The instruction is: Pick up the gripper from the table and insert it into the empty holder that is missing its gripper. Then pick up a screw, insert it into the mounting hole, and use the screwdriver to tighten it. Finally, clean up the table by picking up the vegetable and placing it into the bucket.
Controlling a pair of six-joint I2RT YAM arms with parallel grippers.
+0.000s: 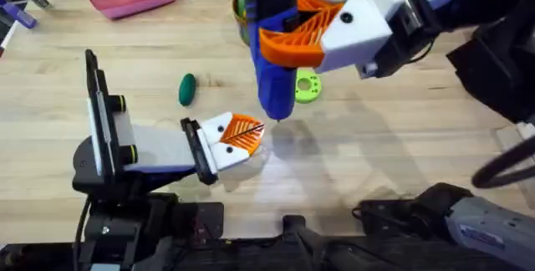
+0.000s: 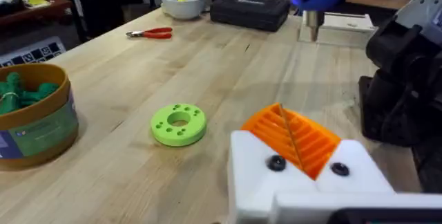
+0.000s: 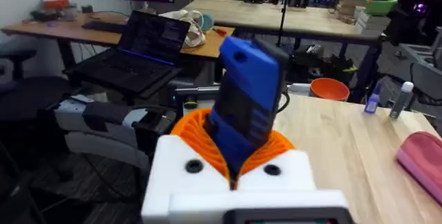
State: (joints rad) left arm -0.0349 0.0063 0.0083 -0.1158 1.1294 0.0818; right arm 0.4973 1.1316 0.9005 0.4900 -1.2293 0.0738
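Jaws of your right gripper (image 1: 313, 33) clamp the screwdriver (image 1: 274, 45) upright over the left gripper (image 1: 238, 133), whose jaws look closed; tightening is in hand, so lower the bit squarely.

Pale wooden butcher-block tabletop (image 1: 401, 137), dark desk with open black laptop (image 3: 148, 44) beyond its edge, further light wooden tables (image 3: 276, 13) behind, grey office chair (image 3: 17, 65) nearby
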